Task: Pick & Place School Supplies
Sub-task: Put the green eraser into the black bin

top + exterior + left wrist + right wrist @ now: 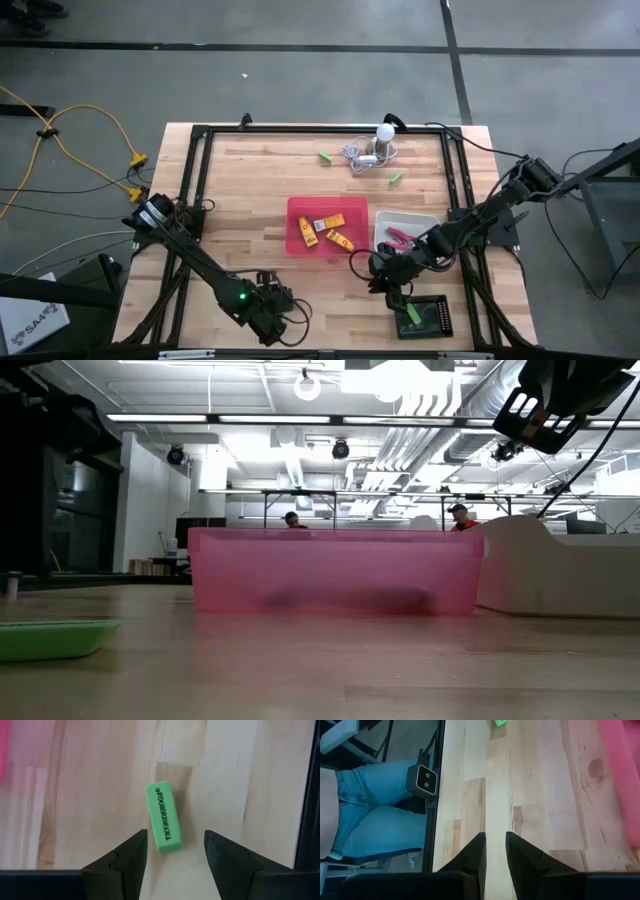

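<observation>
A bright-green eraser (164,817) lies flat on the wooden table near its front edge. My left gripper (175,834) hovers over it, open, with a finger on either side of the eraser's near end and a gap on both sides. In the high view the left gripper (275,316) hides the eraser. My right gripper (495,836) hangs above bare table between the pink tray (296,208) and the black tray (440,322). Its fingers stand a narrow gap apart with nothing between them. Yellow-orange blocks (330,232) lie in the pink tray, and pink-handled scissors (400,237) in the white tray (425,218).
Two green sticks (325,157) (396,177) and a white bulb with a grey cord (375,148) lie at the far side. A green piece (410,318) lies in the black tray. A person in jeans (375,815) sits by the table's near edge, beside a small camera (425,778).
</observation>
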Action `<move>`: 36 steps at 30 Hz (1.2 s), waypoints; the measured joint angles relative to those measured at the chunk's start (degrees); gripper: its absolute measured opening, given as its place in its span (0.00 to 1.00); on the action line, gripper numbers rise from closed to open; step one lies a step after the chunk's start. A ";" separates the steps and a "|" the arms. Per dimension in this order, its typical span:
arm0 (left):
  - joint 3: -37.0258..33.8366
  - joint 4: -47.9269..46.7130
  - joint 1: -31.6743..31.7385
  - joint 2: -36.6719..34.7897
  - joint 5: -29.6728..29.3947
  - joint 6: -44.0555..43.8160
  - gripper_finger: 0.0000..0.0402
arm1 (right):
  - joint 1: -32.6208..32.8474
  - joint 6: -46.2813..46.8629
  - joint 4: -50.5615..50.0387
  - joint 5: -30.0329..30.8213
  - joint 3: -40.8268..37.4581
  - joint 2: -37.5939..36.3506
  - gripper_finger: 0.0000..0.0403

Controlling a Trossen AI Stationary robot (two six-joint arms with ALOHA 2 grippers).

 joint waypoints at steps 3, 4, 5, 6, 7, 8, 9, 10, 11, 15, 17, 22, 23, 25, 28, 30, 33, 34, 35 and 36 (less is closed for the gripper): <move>0.01 0.93 0.49 0.52 -0.33 -3.79 0.48 | 0.00 0.00 -0.05 0.00 0.00 0.00 0.15; 0.00 0.80 0.56 0.81 -0.37 -4.50 0.48 | 0.00 0.00 -0.02 -0.01 0.00 0.00 0.15; 0.00 1.42 0.58 1.27 -0.48 -5.35 0.48 | 0.01 0.00 -0.02 -0.01 0.00 0.00 0.15; 0.00 1.91 0.59 1.68 -0.52 -5.92 0.48 | 0.05 0.00 -0.04 -0.01 0.00 0.00 0.15; 0.00 1.71 0.61 2.02 -0.42 -6.13 0.48 | 0.10 -0.02 -0.06 0.01 -0.02 0.00 0.15; 0.00 1.79 0.61 2.51 -0.15 -6.29 0.48 | 0.11 0.00 -0.02 -0.01 -0.02 0.00 0.15; 0.00 2.65 0.61 2.94 0.26 -6.51 0.48 | 0.15 -0.02 -0.02 -0.01 -0.02 0.00 0.15; 0.00 2.92 0.71 3.40 0.41 -6.55 0.48 | 0.30 -0.02 -0.17 0.01 -0.02 0.00 0.15; 0.00 2.72 0.72 3.69 0.34 -6.55 0.48 | 0.37 -0.02 -0.31 0.02 -0.04 0.00 0.15; -0.01 2.02 0.81 4.64 0.48 -6.84 0.48 | 0.79 -0.02 -0.28 0.08 -0.04 0.00 0.15; -0.02 1.97 1.12 4.85 0.64 -6.90 0.48 | 1.03 0.00 -0.30 0.46 -0.04 0.00 0.15; 0.02 1.64 1.33 5.02 0.64 -6.87 0.48 | 1.55 -0.02 -0.28 1.42 -0.04 0.00 0.15; 0.02 1.68 1.33 5.02 0.64 -6.87 0.48 | 1.55 0.00 -0.28 1.44 -0.04 0.00 0.15; 0.02 1.65 1.33 5.02 0.59 -6.67 0.48 | 1.55 -0.02 -0.26 1.44 -0.04 0.00 0.15; 0.02 1.64 1.34 5.02 0.75 -6.58 0.48 | 1.53 -0.02 -0.27 1.45 -0.04 0.00 0.15; 0.02 1.63 1.33 5.02 0.81 -6.59 0.48 | 1.53 -0.02 -0.27 1.46 -0.04 0.00 0.15; 0.02 1.44 1.33 5.02 0.85 -6.66 0.48 | 1.55 0.00 -0.28 1.46 -0.02 0.00 0.15; 0.02 1.29 1.33 5.02 0.85 -6.79 0.48 | 1.55 -0.01 -0.28 1.45 -0.02 0.00 0.15; 0.02 1.01 1.33 5.02 0.85 -7.07 0.48 | 1.55 -0.02 -0.28 1.46 -0.02 0.00 0.15; 0.02 0.82 1.33 5.02 0.85 -7.33 0.47 | 1.55 -0.02 -0.28 1.46 -0.02 0.00 0.15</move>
